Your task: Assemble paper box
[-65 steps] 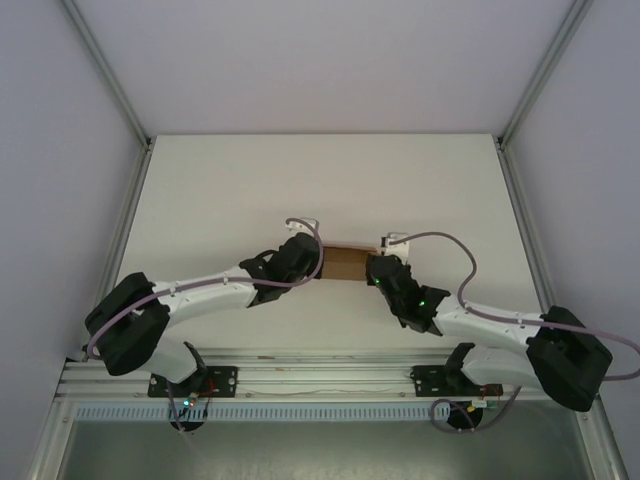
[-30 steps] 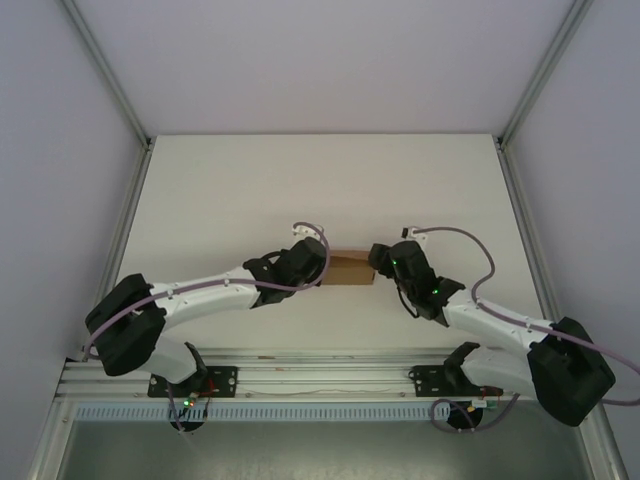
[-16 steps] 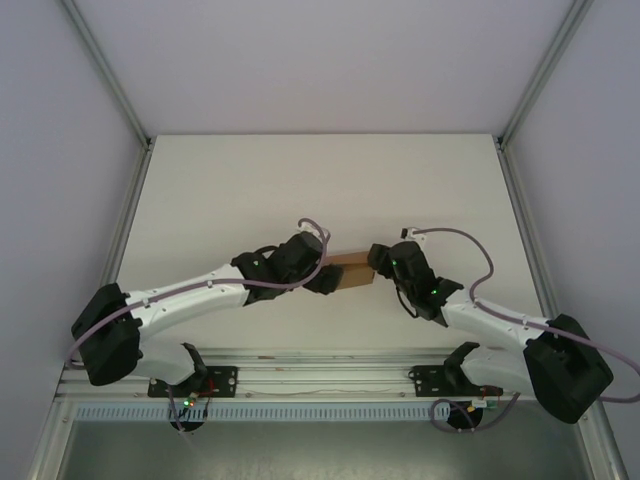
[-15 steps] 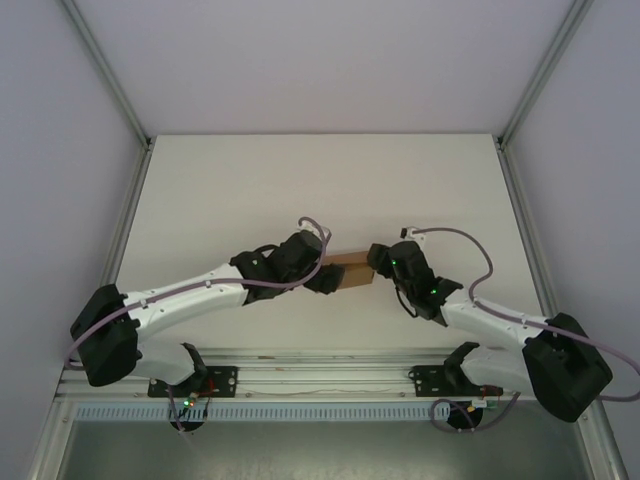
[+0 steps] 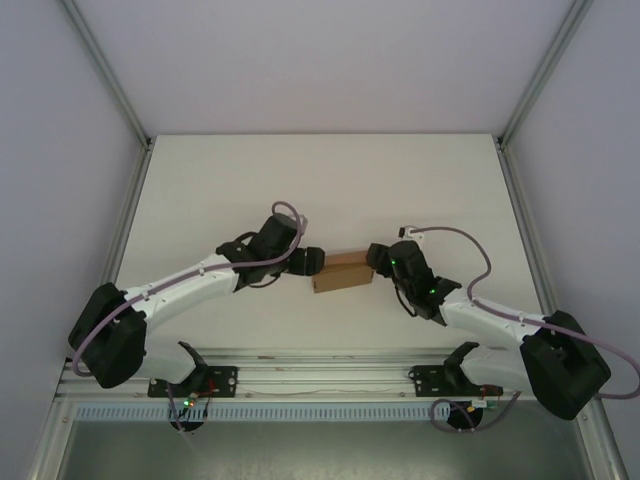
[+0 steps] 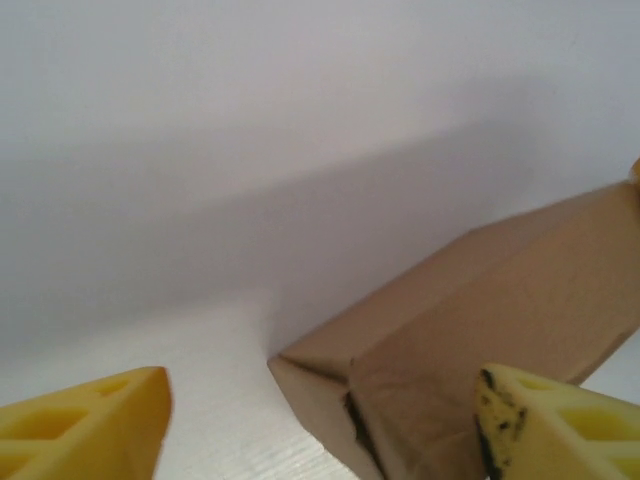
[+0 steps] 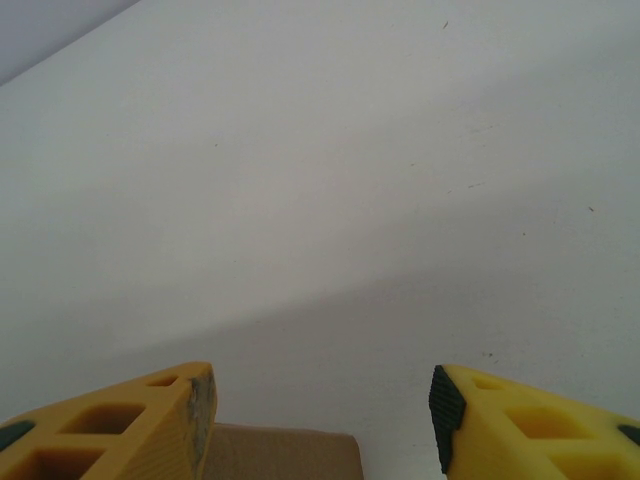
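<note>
On the white table (image 5: 330,180) the paper box (image 5: 342,270) lies centred and skewed (freshly released): the left gripper (image 5: 311,262) has backed off wide, while the right gripper (image 5: 377,262) straddles its other end unclamped, so a regrasp looks likely.

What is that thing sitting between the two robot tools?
A small flat brown cardboard box lies between the left tool and the right tool, seen in the top view.

Overhead, wrist close-ups; paper box (image 5: 341,270) shared
</note>
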`<state>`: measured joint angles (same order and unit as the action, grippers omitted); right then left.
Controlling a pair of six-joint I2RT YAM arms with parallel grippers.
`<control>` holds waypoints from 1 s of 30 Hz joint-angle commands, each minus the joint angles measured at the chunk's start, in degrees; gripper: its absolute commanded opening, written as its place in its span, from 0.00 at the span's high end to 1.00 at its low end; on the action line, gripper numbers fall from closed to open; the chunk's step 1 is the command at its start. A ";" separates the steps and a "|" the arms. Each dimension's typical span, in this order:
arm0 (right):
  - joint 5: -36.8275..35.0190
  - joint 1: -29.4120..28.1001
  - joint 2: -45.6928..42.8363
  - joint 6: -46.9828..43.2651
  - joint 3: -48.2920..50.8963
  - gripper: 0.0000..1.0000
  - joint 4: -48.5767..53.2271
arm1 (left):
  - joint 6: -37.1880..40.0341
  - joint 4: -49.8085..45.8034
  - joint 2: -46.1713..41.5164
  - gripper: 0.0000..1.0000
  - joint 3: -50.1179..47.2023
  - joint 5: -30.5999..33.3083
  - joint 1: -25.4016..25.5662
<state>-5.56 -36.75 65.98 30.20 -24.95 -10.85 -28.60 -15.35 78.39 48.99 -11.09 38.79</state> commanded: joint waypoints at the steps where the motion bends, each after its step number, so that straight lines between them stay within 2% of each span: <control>1: -0.18 -0.43 2.25 -1.63 3.23 0.41 7.38 | -2.26 3.79 0.10 0.31 -5.72 -1.90 -0.55; 4: 0.84 -0.43 2.71 -1.46 4.44 0.42 5.68 | -3.82 8.49 0.27 0.43 -10.94 -1.98 -1.24; 9: 3.74 -0.45 3.41 -2.75 7.58 0.45 0.42 | -5.62 18.74 -0.21 0.52 -18.29 -5.08 -1.43; 15: 6.66 -0.42 5.77 -6.26 10.24 0.49 -4.96 | -7.42 24.58 0.01 0.54 -22.49 -8.27 -2.05; 19: 8.46 -0.45 6.58 -8.07 11.62 0.50 -8.59 | -8.79 27.51 -0.43 0.63 -24.55 -10.11 -2.14; 24: 6.44 -0.48 8.02 -9.98 13.42 0.56 -11.15 | -10.53 31.91 -0.80 0.59 -27.12 -10.86 -2.22; 26: 7.76 -0.47 7.84 -9.73 13.09 0.57 -11.14 | -11.30 32.13 -2.10 0.51 -26.52 -11.54 -2.26; 30: 8.21 -0.47 5.75 -9.46 12.31 0.59 -9.76 | -10.59 27.15 -6.63 0.42 -22.09 -9.74 -2.31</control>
<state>-0.51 -36.58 70.08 23.75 -15.49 -35.38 -39.70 21.58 73.84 25.47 -22.04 36.60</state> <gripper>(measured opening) 0.413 0.568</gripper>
